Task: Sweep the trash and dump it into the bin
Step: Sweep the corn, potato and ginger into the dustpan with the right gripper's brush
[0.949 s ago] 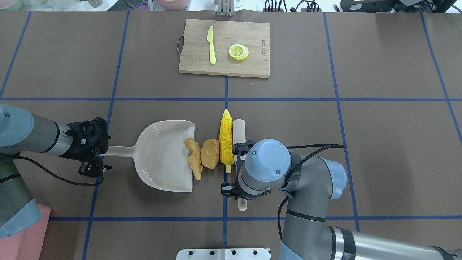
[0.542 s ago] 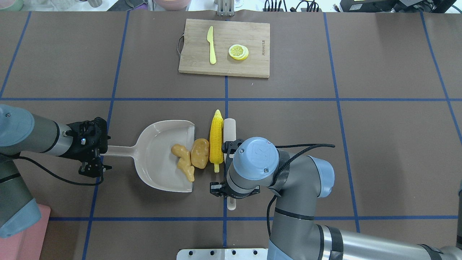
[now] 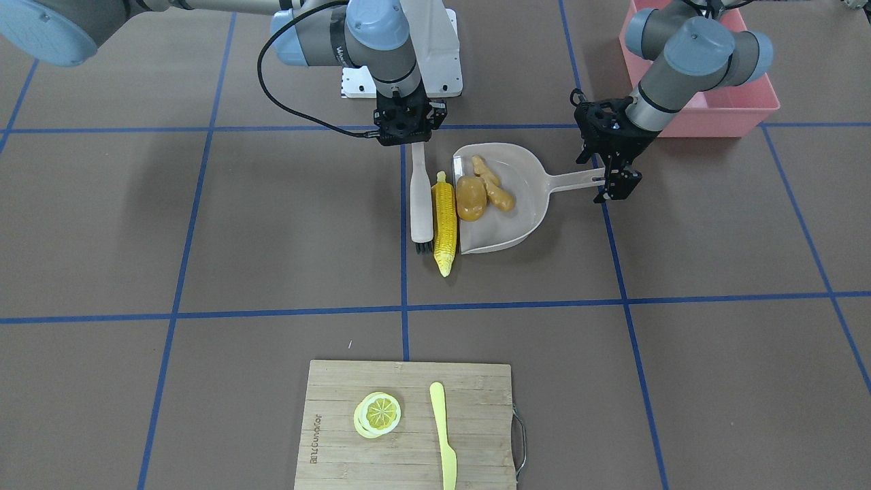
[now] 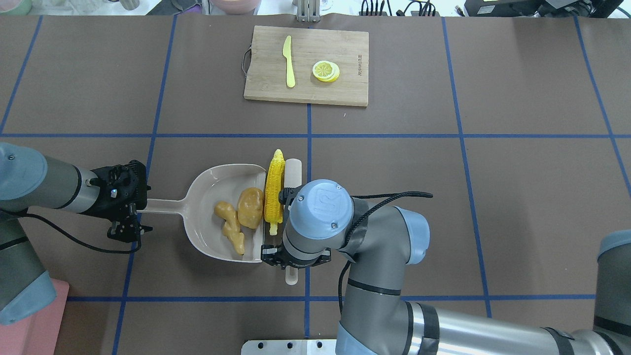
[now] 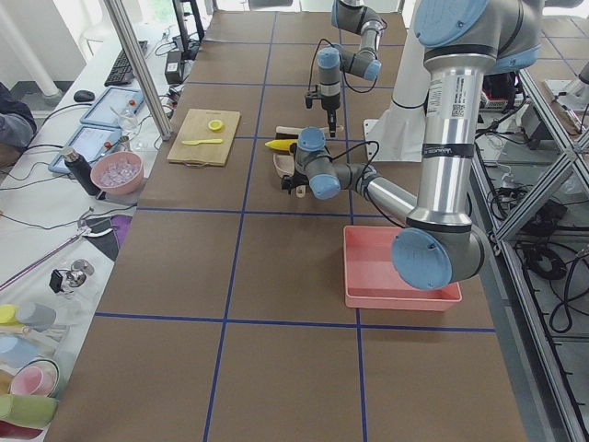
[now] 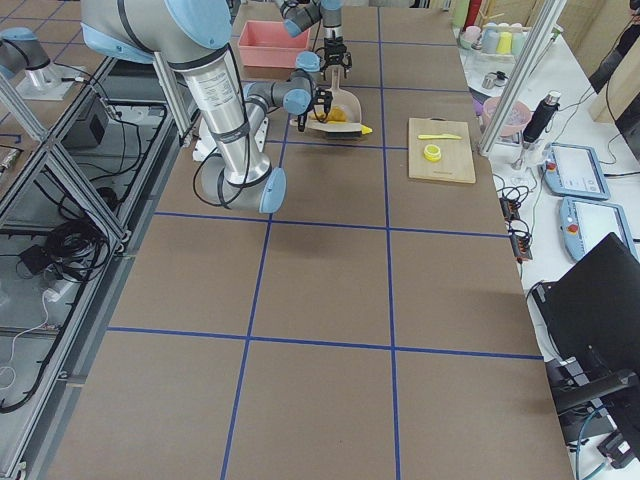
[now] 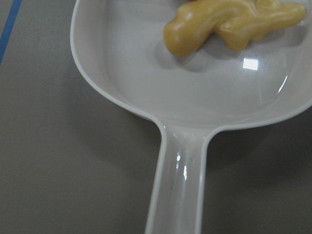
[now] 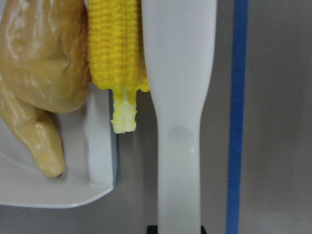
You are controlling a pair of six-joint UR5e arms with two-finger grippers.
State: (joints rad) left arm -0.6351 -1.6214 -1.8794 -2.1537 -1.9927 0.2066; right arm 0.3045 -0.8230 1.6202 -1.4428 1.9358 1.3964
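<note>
Along dustpan (image 4: 206,219) lip: corn (image 4: 274,187), tip fwd

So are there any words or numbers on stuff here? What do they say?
Cutting board: a short brand word is stamped near one edge, too small and blurred to read.
Blue joint cap on the right arm: a faint logo, letters not clear.
No other text, labels or numbers can be read.

1. Overhead and front views look down from opposite sides, sharing the dustpan (image 4: 207,204).
2. Side views stand far back.
3. Wrist views sit close over the dustpan.
</note>
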